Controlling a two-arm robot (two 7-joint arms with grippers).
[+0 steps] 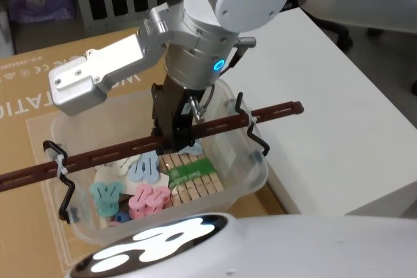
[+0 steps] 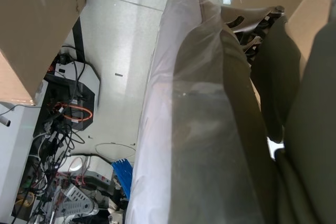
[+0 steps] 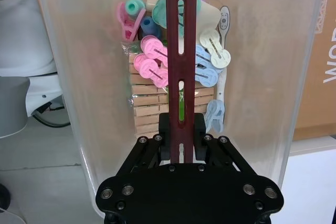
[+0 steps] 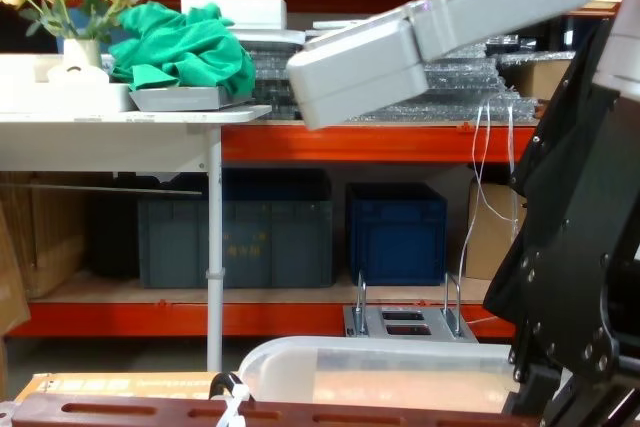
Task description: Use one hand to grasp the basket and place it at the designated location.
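The basket point(image 1: 259, 172) is a clear plastic tub resting over a cardboard box, with wooden pegs and pastel clips inside. A reddish-brown bar handle point(image 1: 111, 154) spans it, tied on with white zip ties and black loops. My right gripper point(image 1: 174, 139) reaches down over the middle of the tub and is shut on this handle. In the right wrist view the black fingers point(image 3: 168, 129) clamp the bar point(image 3: 180, 51) from both sides above the tub. The chest view has the tub's rim point(image 4: 380, 352) and the handle point(image 4: 200, 414) low down, the black gripper point(image 4: 580, 327) at right.
A large cardboard box point(image 1: 39, 96) lies under and left of the tub; a white table point(image 1: 339, 89) stands to its right. Ahead, orange shelving holds dark blue crates point(image 4: 395, 217), and a grey metal block with hoops point(image 4: 405, 319) stands on the floor in front of it. The left wrist view looks down at floor cables point(image 2: 68, 114).
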